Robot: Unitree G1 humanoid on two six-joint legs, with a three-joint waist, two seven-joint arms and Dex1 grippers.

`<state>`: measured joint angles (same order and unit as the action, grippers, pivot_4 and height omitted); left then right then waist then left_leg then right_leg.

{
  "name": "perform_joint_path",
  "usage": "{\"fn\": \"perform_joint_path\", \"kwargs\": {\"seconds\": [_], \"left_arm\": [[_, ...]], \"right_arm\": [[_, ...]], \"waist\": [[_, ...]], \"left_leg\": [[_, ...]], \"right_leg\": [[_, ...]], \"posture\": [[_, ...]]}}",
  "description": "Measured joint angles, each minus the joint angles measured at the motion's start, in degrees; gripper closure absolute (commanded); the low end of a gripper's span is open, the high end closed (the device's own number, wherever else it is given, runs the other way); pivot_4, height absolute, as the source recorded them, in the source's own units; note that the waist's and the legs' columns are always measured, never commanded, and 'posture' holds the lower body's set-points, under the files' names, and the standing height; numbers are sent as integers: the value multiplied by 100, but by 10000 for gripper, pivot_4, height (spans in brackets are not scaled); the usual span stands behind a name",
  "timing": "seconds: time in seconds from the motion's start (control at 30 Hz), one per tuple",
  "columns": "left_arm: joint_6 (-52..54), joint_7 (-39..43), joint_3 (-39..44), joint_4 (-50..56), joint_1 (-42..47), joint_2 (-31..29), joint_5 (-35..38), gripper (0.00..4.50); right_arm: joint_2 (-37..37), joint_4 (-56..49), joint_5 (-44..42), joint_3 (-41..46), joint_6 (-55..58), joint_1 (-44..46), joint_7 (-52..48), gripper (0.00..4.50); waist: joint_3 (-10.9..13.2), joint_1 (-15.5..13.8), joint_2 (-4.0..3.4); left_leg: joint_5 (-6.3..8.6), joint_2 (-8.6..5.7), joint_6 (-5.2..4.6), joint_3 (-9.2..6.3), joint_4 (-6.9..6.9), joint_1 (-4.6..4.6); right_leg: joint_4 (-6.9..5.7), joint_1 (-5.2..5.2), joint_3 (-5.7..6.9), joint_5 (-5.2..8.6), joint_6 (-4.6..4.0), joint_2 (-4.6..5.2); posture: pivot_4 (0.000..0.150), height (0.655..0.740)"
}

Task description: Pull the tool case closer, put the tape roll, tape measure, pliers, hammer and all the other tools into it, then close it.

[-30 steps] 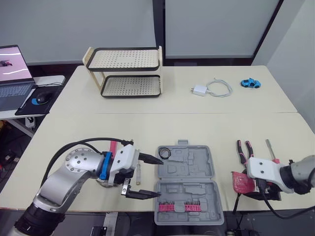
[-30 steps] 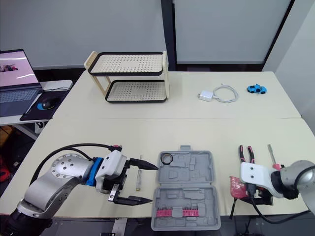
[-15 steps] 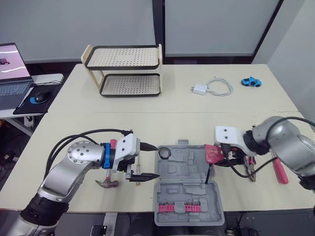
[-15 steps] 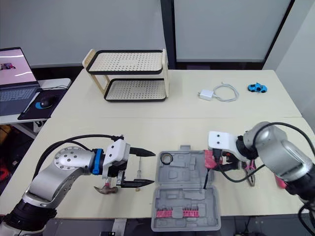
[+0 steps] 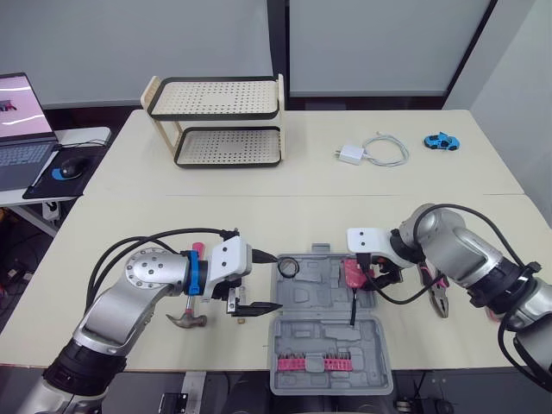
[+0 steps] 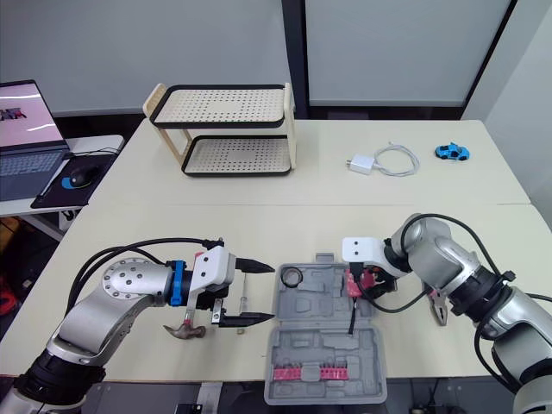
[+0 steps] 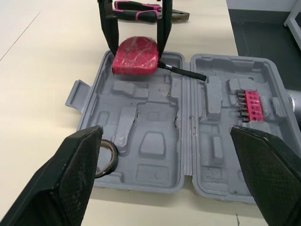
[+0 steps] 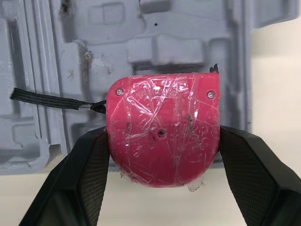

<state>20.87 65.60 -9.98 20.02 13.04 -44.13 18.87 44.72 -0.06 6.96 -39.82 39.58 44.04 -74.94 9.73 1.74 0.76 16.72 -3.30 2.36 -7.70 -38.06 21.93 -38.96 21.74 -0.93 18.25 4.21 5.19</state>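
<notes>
Head views: the tool case [image 5: 321, 335] lies open on the counter [image 5: 259, 220], with the tape roll [image 5: 287, 268] seated in its far-left corner. The tape measure [image 5: 354, 273] is gripped by the right claw [image 5: 356, 278] over the far half. The left claw [image 5: 275, 282] is spread empty beside the case's left edge. The hammer [image 5: 187, 320] and pliers [image 5: 436, 294] are left outside the case.

Left wrist view: whether the tape measure touches the tray cannot be told.

Right wrist view: the red body is squeezed between both fingers [image 8: 89, 181].

Step judged: stowing the tape measure. Next, it should be lowered into a recess and let go.
</notes>
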Motion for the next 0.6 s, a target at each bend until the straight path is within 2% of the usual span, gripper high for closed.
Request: {"fn": "perform_joint_path", "kwargs": {"seconds": [0.23, 0.6], "left_arm": [[20, -73, -100, 48, 9, 45, -6, 0], [14, -108, -100, 73, -2, 44, -6, 0]], "right_arm": [[-319, 491, 317, -79, -223, 192, -13, 12647], [-519, 672, 560, -74, -392, 232, -74, 12647]], "waist": [[0, 6, 0], [-1, 7, 0]], "left_leg": [[-1, 0, 2, -1, 0, 0], [-2, 0, 4, -1, 0, -1]], "right_leg": [[-1, 2, 1, 0, 0, -1], [-3, 2, 0, -1, -1, -1]], "posture": [[1500, 7400], [1500, 7400]]}}
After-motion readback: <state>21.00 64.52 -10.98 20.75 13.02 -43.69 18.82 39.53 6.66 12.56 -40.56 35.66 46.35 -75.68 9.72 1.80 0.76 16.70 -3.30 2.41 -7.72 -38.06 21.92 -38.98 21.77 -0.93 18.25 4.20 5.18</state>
